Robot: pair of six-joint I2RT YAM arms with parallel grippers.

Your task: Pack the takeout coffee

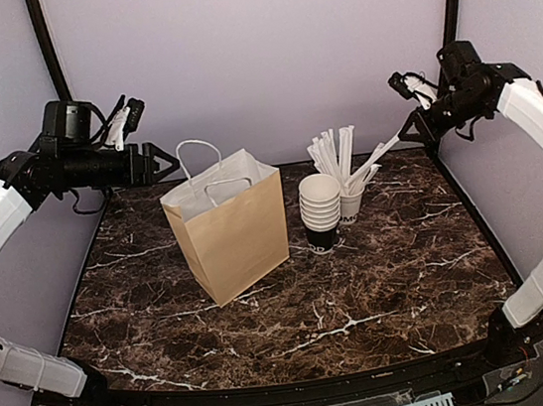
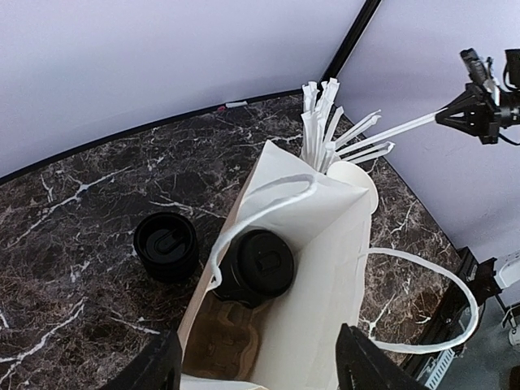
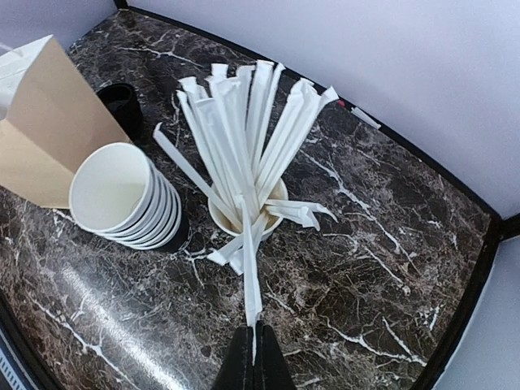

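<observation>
One takeout coffee [image 2: 258,264], a black lidded cup, sits inside the open brown paper bag [image 1: 227,227] on a cardboard carrier [image 2: 223,337]. A second lidded black cup [image 2: 166,244] stands on the table just behind the bag; it also shows in the right wrist view [image 3: 120,101] and is hidden in the top view. My left gripper [image 1: 161,162] is open and empty, high above the bag's mouth [image 2: 258,345]. My right gripper [image 1: 410,129] is shut on a white wrapped straw [image 3: 250,276], whose far end reaches over the straw cup [image 3: 244,218].
A stack of lidless black cups [image 1: 321,211] stands right of the bag, beside the white cup of straws [image 1: 350,203]. The bag's white handles [image 2: 422,325] stick up and out. Purple walls close the back and sides.
</observation>
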